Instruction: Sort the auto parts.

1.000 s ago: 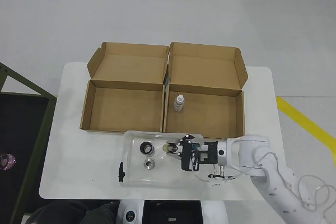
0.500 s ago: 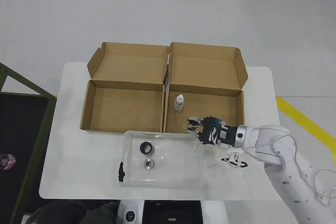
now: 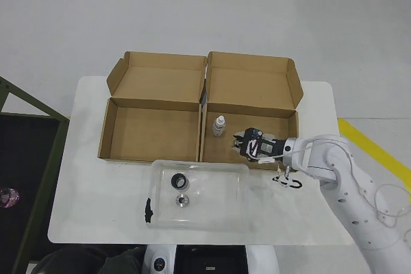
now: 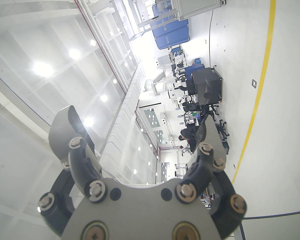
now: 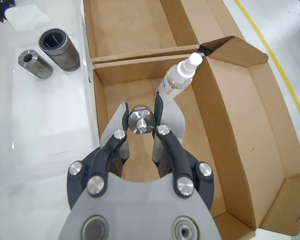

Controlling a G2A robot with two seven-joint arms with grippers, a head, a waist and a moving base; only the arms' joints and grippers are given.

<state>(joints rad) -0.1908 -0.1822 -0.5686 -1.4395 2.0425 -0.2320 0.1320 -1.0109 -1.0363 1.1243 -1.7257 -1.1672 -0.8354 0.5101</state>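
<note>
One steel part (image 5: 142, 123), pinched in the right gripper (image 5: 141, 109), hangs over the box (image 5: 242, 126).
Dropped here, it could roll and topple the bottle (image 5: 176, 79) nearby.

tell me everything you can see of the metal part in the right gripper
The metal part is small, round, shiny and silver, with a thin stub at the centre of its flat face. The right gripper is shut on its sides, holding it over the floor of the cardboard box, near the upright spray bottle.
</note>
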